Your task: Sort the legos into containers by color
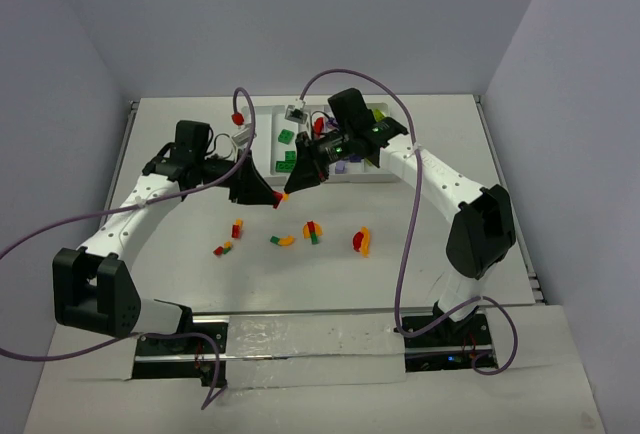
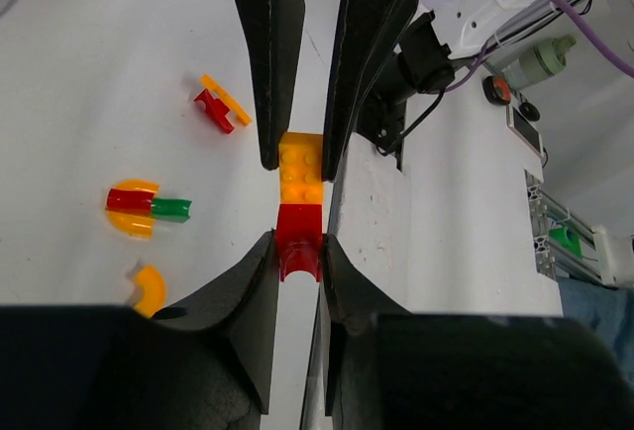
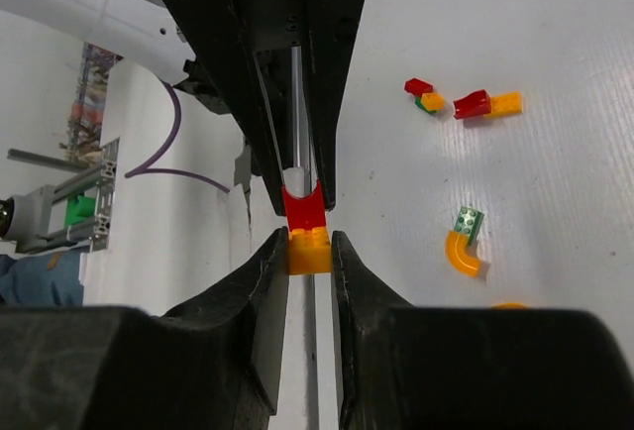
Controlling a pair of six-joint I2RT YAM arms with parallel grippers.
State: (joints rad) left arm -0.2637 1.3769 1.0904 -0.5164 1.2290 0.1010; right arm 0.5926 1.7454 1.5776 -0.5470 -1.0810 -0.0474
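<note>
My two grippers meet tip to tip above the table in the top view, left gripper (image 1: 272, 197) and right gripper (image 1: 290, 191). They hold a joined pair of legos between them. In the left wrist view my left gripper (image 2: 298, 248) is shut on the red curved brick (image 2: 298, 237). In the right wrist view my right gripper (image 3: 308, 249) is shut on the orange brick (image 3: 308, 252), which is still stuck to the red brick (image 3: 304, 206). The white compartment tray (image 1: 372, 177) lies behind the grippers, with dark green bricks (image 1: 287, 137) and a purple brick (image 1: 340, 166) in it.
Several loose lego clusters lie on the table in front of the grippers: red-orange (image 1: 237, 228), red-green (image 1: 222, 249), green-orange (image 1: 282, 241), mixed (image 1: 313, 231) and red-orange (image 1: 361, 241). Purple cables arc over both arms. The table's walls stand left and right.
</note>
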